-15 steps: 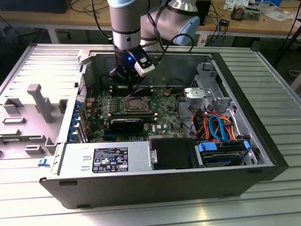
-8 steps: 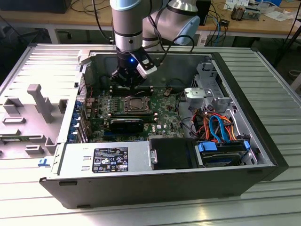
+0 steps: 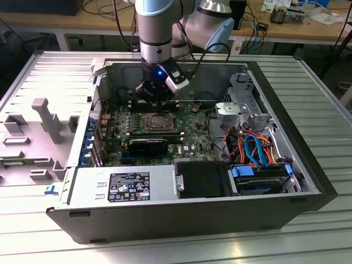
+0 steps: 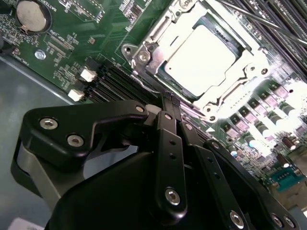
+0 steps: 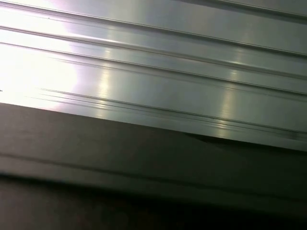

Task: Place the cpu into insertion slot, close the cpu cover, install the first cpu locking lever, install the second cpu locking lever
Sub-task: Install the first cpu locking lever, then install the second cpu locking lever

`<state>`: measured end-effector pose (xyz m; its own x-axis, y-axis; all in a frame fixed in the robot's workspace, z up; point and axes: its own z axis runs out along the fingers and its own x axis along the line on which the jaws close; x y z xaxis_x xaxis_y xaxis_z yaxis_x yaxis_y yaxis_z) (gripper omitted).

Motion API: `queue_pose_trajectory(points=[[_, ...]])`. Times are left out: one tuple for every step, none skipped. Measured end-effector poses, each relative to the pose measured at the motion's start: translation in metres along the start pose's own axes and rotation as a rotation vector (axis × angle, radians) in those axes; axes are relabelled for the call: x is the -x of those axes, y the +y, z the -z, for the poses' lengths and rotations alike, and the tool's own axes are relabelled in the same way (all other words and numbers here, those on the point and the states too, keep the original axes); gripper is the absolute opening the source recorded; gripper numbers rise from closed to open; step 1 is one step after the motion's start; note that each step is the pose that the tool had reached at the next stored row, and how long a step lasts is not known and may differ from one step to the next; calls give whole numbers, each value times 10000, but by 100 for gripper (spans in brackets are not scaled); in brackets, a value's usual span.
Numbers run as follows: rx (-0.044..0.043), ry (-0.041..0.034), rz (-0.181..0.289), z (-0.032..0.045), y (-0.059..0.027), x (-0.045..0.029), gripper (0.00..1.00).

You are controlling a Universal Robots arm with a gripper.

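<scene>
On the ribbed metal tabletop [image 3: 308, 82] an open computer case [image 3: 308, 181] holds the board: cpu [image 4: 201, 52] seated in slot [image 4: 144, 55], cover [image 4: 242, 76] down, pincer [image 4: 169, 103] closed empty at the socket edge, apparently working a lever.

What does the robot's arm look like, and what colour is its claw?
The arm is a fat silver tube with pale blue joint caps, a small blue light glowing near its wrist and black cables hanging beside it. The gripper is matte black, with jointed finger links dotted with shiny silver screws.
</scene>
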<state>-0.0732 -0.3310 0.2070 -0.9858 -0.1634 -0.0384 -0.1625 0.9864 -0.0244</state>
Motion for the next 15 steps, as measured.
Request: queue_pose_trajectory(points=[[0,0,11,-10,-3,15,11],[1,0,17,-17,-4,24,11],[1,0,26,-25,-6,37,11],[-2,3,33,-30,-8,46,11],[-3,4,35,-33,-9,52,11],[-3,3,40,-36,-10,57,11],[0,0,45,-40,-11,64,11],[1,-2,49,-42,-12,67,11],[6,-6,53,-45,-14,72,11],[8,-6,56,-47,-15,76,11],[5,-3,59,-48,-17,83,11],[3,-2,64,-49,-20,95,11],[2,-2,70,-51,-23,111,11],[3,-3,77,-51,-24,117,11],[3,-3,83,-51,-24,120,11]])
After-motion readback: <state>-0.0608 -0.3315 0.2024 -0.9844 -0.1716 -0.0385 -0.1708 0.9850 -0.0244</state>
